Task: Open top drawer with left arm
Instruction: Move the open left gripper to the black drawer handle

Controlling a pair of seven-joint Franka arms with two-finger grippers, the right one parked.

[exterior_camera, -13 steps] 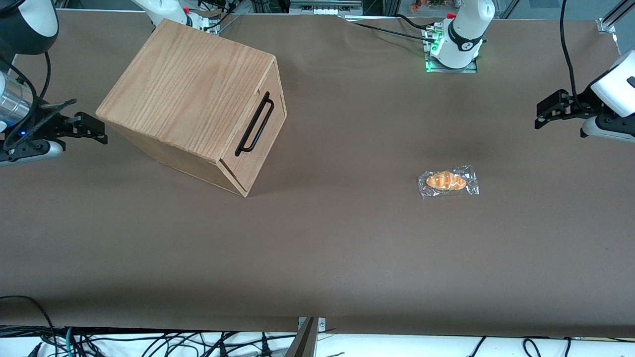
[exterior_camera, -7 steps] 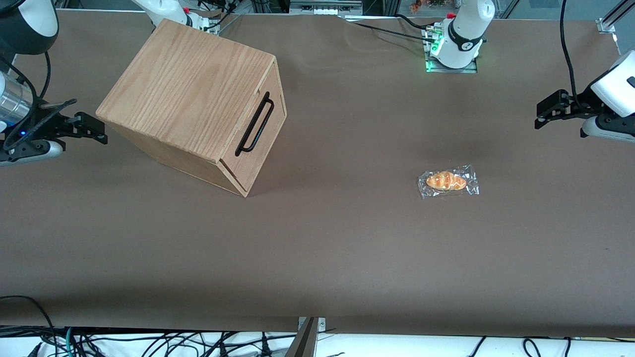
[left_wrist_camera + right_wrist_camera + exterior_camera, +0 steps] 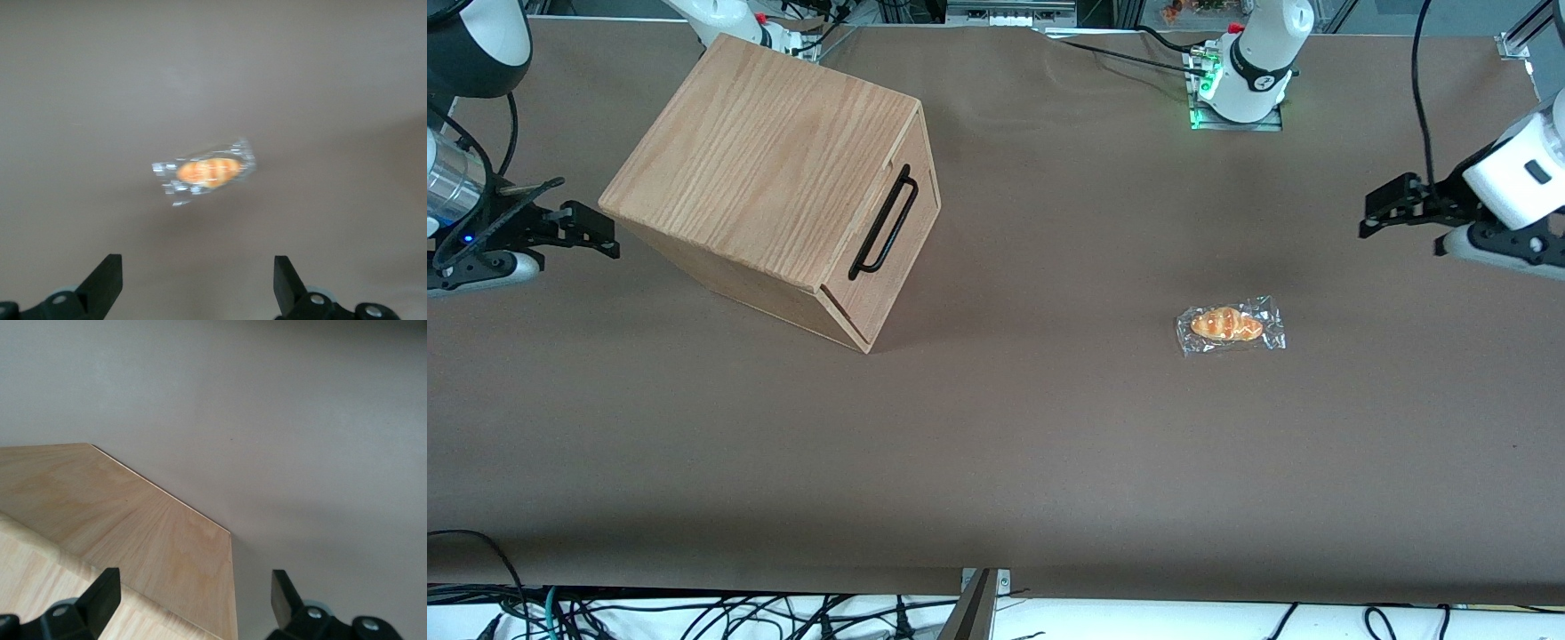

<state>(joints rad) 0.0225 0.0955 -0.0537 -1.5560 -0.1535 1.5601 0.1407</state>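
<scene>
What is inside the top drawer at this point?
Nothing inside shows: the top drawer is shut, its front covering the contents. The left arm's gripper, fingers open, hangs near the working arm's end of the table, far from the drawer.

Light oak cabinet (image 3: pixel 769 169) with grained matt wood top at the upper left of the frame, top drawer (image 3: pixel 891 233) fronted by a black metal bar handle (image 3: pixel 883 222), matt brown table covering (image 3: pixel 996 444), bread roll sealed in glossy crinkled clear plastic (image 3: pixel 1230 325), matt black plastic gripper (image 3: pixel 1366 216) on the glossy white-shelled left arm (image 3: pixel 1516 182) at the right edge.
</scene>
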